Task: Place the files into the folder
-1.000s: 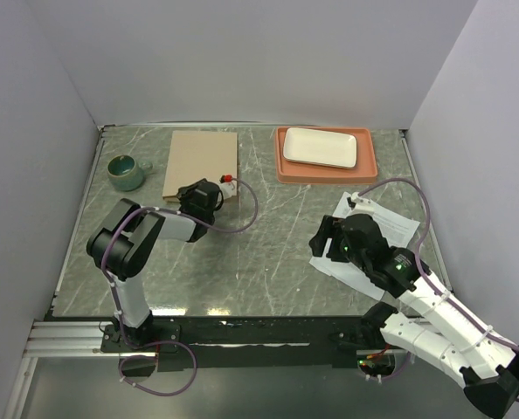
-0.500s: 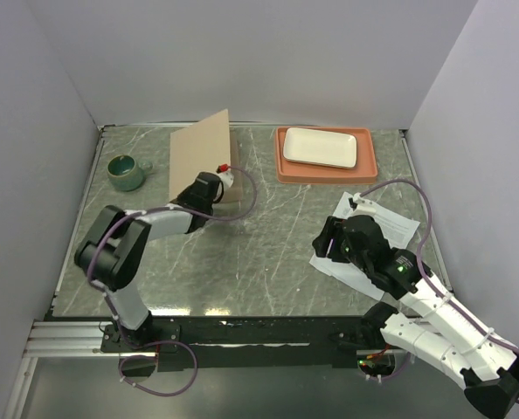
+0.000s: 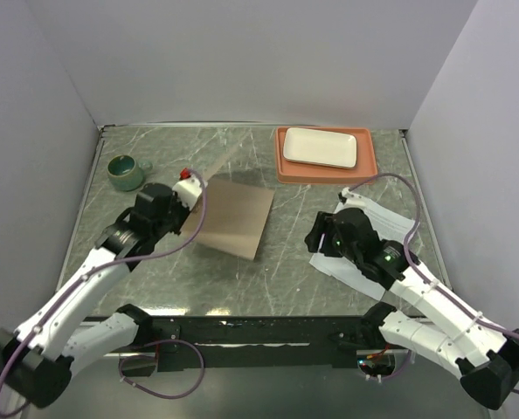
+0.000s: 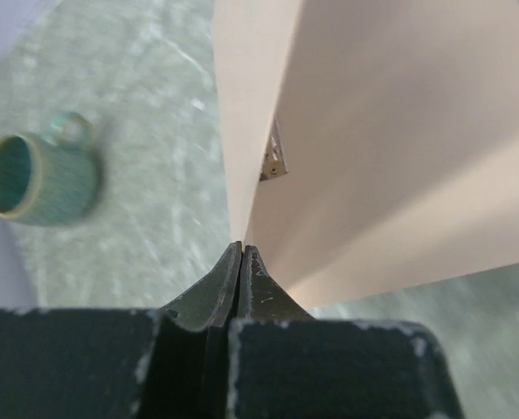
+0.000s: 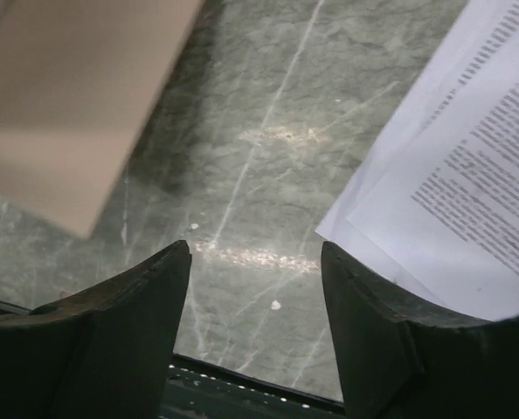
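Files [image 3: 399,229], printed white sheets, lie flat on the marble table [image 3: 277,262] at about four o'clock from its middle, partly under the right arm. In the right wrist view at least two overlapping sheets [image 5: 469,201] show. The right gripper [image 3: 315,237] hangs over bare table at the stack's nine o'clock corner, its jaws apart and holding nothing.

Farther in, the tan folder [image 3: 233,218] sits near the table's middle, tilted, with a shadow beneath it. The left gripper [image 3: 188,209] has it by its nine o'clock edge; the left wrist view shows the fingers [image 4: 229,279] pressed together on the card, which fans away in two faces.

At ten o'clock stands a green mug [image 3: 124,171]. At one o'clock, near the back edge, a salmon tray [image 3: 327,173] carries a white plate [image 3: 321,147].
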Motion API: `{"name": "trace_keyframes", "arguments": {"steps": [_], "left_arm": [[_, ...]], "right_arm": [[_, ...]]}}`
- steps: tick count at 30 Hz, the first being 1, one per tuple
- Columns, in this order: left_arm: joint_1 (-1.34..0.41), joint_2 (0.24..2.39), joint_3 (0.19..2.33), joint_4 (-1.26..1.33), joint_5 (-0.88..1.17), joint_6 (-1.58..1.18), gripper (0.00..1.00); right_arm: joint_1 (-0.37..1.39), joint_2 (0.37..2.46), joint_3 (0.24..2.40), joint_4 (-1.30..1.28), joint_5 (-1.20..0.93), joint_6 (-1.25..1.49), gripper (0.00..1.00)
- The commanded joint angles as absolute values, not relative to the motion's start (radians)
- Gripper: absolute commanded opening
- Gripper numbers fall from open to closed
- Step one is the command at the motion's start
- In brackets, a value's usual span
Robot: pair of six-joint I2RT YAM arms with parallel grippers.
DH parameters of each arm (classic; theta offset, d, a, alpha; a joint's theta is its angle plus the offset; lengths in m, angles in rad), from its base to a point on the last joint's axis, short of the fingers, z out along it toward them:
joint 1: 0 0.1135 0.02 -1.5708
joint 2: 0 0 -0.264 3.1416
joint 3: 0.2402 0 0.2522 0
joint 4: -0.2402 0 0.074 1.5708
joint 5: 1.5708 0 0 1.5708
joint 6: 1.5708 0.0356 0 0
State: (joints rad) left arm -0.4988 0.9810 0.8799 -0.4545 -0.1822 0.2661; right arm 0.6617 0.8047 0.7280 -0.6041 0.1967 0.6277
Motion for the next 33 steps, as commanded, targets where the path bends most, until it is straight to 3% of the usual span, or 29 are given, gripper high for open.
{"name": "trace_keyframes", "arguments": {"steps": [1, 5, 11, 17, 33], "left_arm": [[-0.438, 0.871, 0.848, -0.693, 0.018, 0.212, 0.01], [-0.411, 0.796, 0.818, -0.729, 0.009, 0.225, 0.01], [-0.396, 0.781, 0.839, -0.726, 0.003, 0.216, 0.01], [-0.394, 0.811, 0.883, -0.73, 0.011, 0.207, 0.01], [-0.393, 0.925, 1.014, -0.795, 0.069, 0.155, 0.01]], "right_arm": [[0.666, 0.876, 0.795, -0.476, 0.134, 0.638, 0.75], [0.666, 0.968, 0.807, -0.361, 0.019, 0.689, 0.85], [0.667, 1.048, 0.726, -0.174, -0.135, 0.843, 0.91], [0.678, 1.142, 0.604, 0.087, -0.247, 0.965, 0.92], [0.73, 1.442, 0.595, 0.422, -0.345, 1.138, 0.88]]}}
